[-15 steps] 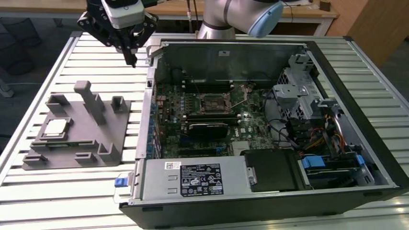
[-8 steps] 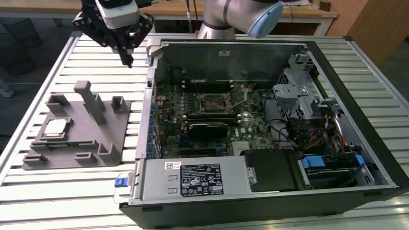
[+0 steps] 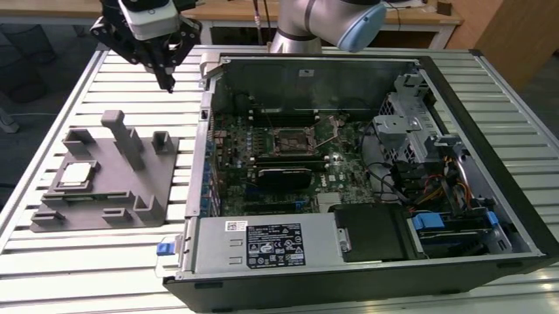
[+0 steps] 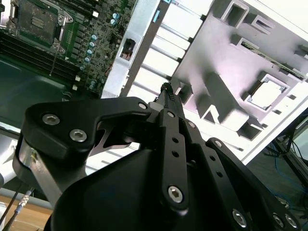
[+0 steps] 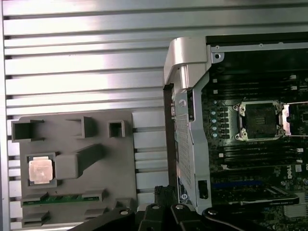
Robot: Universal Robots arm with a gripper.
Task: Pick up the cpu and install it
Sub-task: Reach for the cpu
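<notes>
The cpu (image 3: 75, 174) is a small silver square lying in a recess of the grey fixture plate (image 3: 131, 190) at the exterior view's left, beside the open computer case. It also lies in its recess in both wrist views (image 4: 266, 94) (image 5: 39, 170). My gripper (image 3: 166, 84) hangs high above the slatted table, beyond the fixture and well clear of the cpu. Its black fingers (image 4: 168, 103) meet at the tip, shut with nothing between them. The motherboard socket (image 3: 292, 139) (image 5: 257, 120) sits inside the case with its metal frame lifted.
The open case (image 3: 489, 216) takes up the middle and the exterior view's right, with a raised metal side wall (image 3: 208, 131) facing the fixture. Upright grey posts (image 3: 122, 134) stand on the fixture near the cpu. A green memory stick (image 5: 62, 198) lies in a fixture slot.
</notes>
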